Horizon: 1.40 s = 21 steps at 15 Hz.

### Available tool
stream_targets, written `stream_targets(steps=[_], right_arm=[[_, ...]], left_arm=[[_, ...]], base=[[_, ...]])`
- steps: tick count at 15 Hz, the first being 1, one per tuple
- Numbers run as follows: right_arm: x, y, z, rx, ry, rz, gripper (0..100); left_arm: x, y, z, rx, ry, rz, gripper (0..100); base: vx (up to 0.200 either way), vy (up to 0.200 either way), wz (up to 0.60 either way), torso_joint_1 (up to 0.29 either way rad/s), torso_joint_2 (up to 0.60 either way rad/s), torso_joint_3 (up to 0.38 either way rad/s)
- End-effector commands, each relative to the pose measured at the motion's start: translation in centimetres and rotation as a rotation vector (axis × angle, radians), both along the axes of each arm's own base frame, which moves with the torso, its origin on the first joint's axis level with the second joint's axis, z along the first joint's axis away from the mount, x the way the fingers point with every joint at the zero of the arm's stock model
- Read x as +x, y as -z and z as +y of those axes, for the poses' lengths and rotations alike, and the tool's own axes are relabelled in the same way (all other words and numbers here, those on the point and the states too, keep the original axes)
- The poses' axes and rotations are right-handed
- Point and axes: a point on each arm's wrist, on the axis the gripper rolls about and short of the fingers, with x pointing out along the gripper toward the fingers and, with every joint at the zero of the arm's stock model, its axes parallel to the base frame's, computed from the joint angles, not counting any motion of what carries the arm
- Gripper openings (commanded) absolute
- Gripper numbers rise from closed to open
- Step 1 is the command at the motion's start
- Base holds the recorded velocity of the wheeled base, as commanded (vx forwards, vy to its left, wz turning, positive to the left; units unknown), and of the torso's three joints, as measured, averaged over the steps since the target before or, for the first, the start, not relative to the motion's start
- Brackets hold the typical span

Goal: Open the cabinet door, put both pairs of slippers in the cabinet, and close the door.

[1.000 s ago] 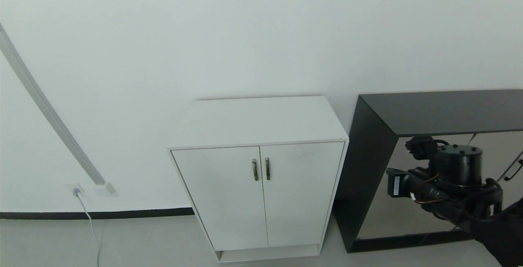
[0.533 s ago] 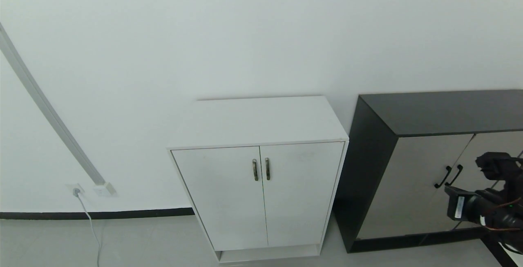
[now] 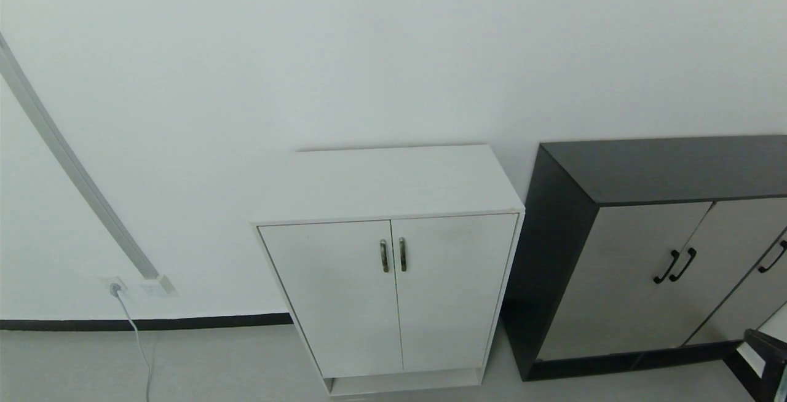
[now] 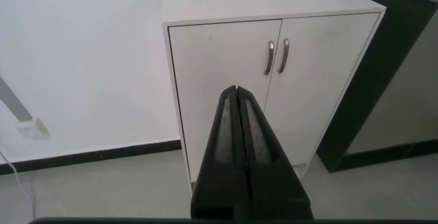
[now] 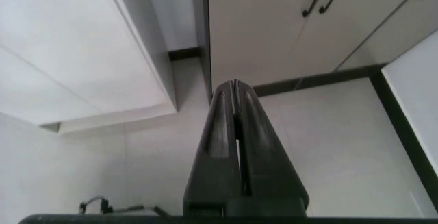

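Cabinet [image 3: 393, 187] first: I see a white two-door unit standing on the grey floor [image 3: 215, 365] against the white wall [image 3: 369, 51], in the middle of my head view; its top is flat and white, and both doors sit flush in the frame, shut, with one thin seam running straight down between them; a slim metal handle [image 3: 383, 256] stands upright on each door, the pair just beside that seam in the upper part of the doors; under the doors there is a shallow open recess at floor level; just beside the unit on its right stands a black cabinet [image 3: 645, 168] with grey doors and black handles [image 3: 675, 265]; to the left I see a wall socket [image 3: 114, 287] with a pale cable [image 3: 138, 340] dropping to the floor, a grey conduit [image 3: 67, 162] slanting up the wall, and a black skirting strip [image 3: 154, 322] along its foot.

Left gripper [image 4: 236, 95]: I read its two black fingers as pressed flat together, only a hairline between them, nothing pinched; it hangs in the air in front of the white doors, aimed at them and apart from them.

Right gripper [image 5: 235, 88]: fingers likewise pressed together, holding nothing, touching nothing; it points down at the floor in front of the black cabinet.
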Motion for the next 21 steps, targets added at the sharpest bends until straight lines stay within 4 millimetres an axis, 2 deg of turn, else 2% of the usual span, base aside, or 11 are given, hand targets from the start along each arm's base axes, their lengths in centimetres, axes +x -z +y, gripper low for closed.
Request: stream_targets(steps=[1,5,11,19,21], right_arm=[[-3.6,-0.5,-0.1,0.013,-0.033,-0.063,0],[-6.8,1.2,-0.1,0.031,-0.09,0.038,0],[-9.5,3.2,-0.1,0.057,-0.168,0.098,0],[-10.8,3.4,-0.2,0.041,-0.201,-0.026,0],[-11.5,3.5,-0.2,0.03,-0.205,-0.116,0]], left_arm=[[0.0,0.0,0.0,0.0,0.0,0.001,0],[0.0,0.0,0.0,0.0,0.0,0.001,0],[0.0,0.0,0.0,0.0,0.0,0.001,0],[0.0,0.0,0.0,0.0,0.0,0.001,0],[0.0,0.0,0.0,0.0,0.0,0.001,0]], base=[[0.0,0.0,0.0,0.0,0.0,0.0],[0.0,0.0,0.0,0.0,0.0,0.0],[0.0,0.0,0.0,0.0,0.0,0.0],[0.0,0.0,0.0,0.0,0.0,0.0],[0.0,0.0,0.0,0.0,0.0,0.0]])
